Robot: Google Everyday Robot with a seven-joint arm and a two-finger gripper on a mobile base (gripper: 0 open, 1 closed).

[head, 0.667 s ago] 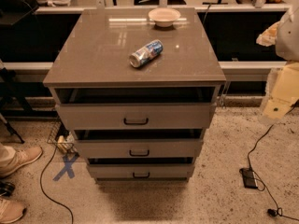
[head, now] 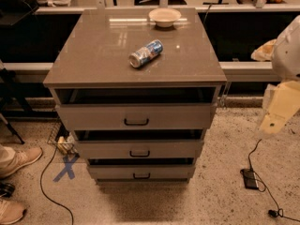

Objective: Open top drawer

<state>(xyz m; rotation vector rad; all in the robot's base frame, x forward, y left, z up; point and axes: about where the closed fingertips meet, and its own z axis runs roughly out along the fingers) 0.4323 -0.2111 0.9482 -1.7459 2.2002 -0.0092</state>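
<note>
A grey desk (head: 93, 64) with three drawers stands in the middle of the camera view on a speckled floor (head: 225, 200). The top drawer (head: 93, 117) sits directly under the desk's slab. It is the widest of the three, with a black bar handle (head: 136, 122) centred on its front. A dark gap shows between the slab and the upper edge of this front. Below it are the middle drawer (head: 103, 150) and the bottom drawer (head: 108, 172), each narrower and each with a smaller black handle. On the slab a can (head: 146, 53) lies on its side near the middle, and a pale bowl (head: 165, 17) stands upright near the far edge, well apart from the can. The tool (head: 274, 121) hangs at the right edge of the view, off to the right of the desk at about the height of the top drawer. It is well apart from the handle and touches nothing, and it is released. On the floor beneath it lie a black adapter (head: 250, 178) and its cable (head: 262, 191). Left of the desk are a blue tape cross (head: 65, 167) and a tan shoe (head: 21, 159).
</note>
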